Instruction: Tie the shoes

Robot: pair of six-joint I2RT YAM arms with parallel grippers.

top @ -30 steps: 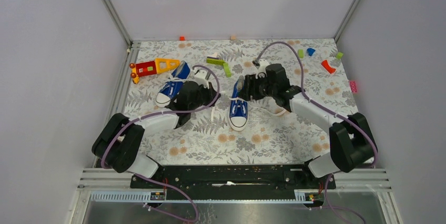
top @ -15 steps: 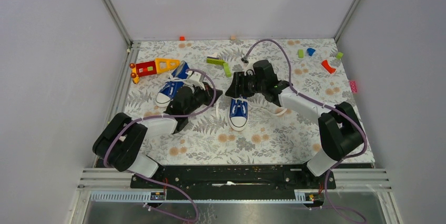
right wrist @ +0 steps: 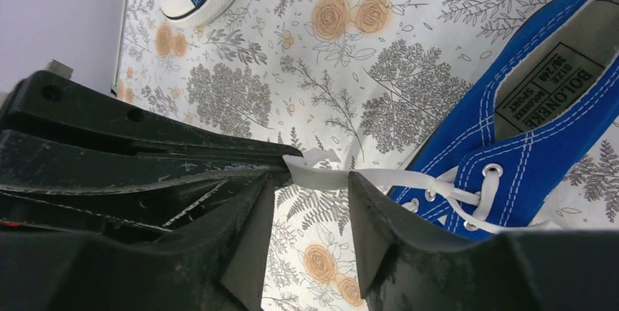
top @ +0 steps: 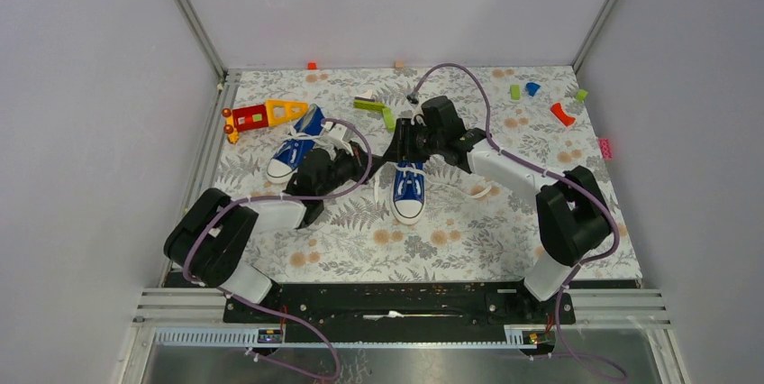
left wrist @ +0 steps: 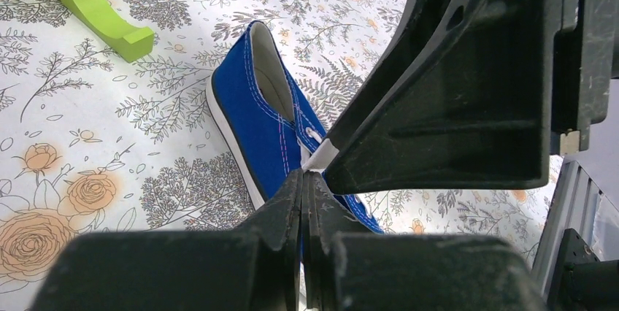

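Right claw point(top: 394, 147) swings left over last second and now meets left claw point(top: 360, 160) above centre shoe point(top: 408, 193) on tabletop point(top: 468, 249). Left claw is clenched on end of white lace point(right wrist: 379, 177), drawn taut from eyelets. Right claw's jaws are apart, straddling lace beside left tips (narrowing, not yet pinching). Handover looks imminent. 2nd shoe point(top: 293, 154) lies further left. No knot started.

High rear overview, close wrist views sharing shoe point(left wrist: 248, 103)
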